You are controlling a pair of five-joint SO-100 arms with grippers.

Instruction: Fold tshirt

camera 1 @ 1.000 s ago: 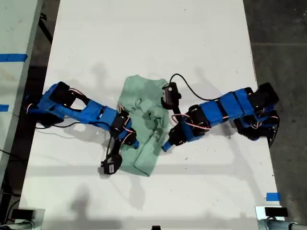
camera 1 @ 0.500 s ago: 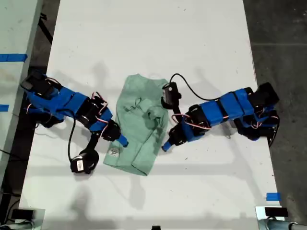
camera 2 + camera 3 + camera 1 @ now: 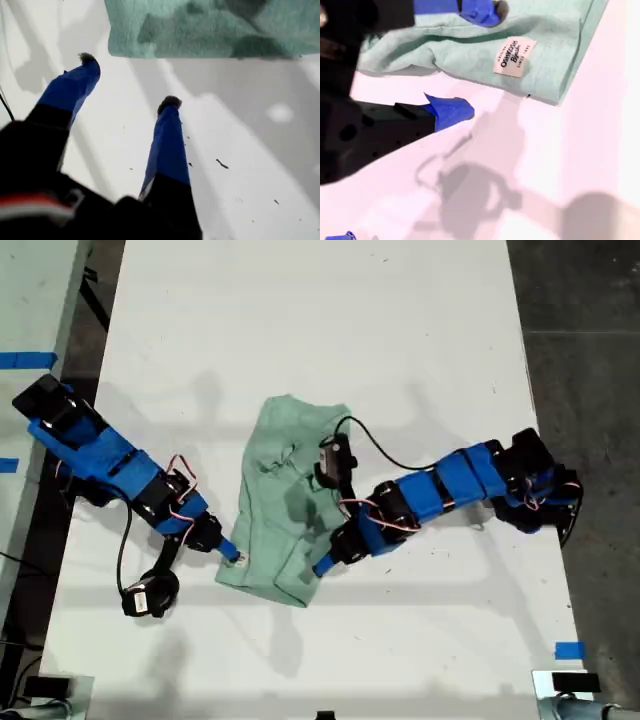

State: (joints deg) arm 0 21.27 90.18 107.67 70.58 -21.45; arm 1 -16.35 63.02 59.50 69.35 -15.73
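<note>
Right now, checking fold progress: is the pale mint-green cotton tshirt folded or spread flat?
Folded, roughly. The pale mint-green cotton tshirt lies as a narrow, rumpled, layered bundle; no sleeves show spread.

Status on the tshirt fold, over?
My first claw open, empty, short of the tshirt edge. My second claw open at its labelled edge. Tshirt rumpled, partly folded. No obstruction seen.

The tshirt (image 3: 285, 505) is plain pale mint green with a white printed label (image 3: 513, 57); the tabletop (image 3: 310, 320) is white; both arms are blue.
</note>
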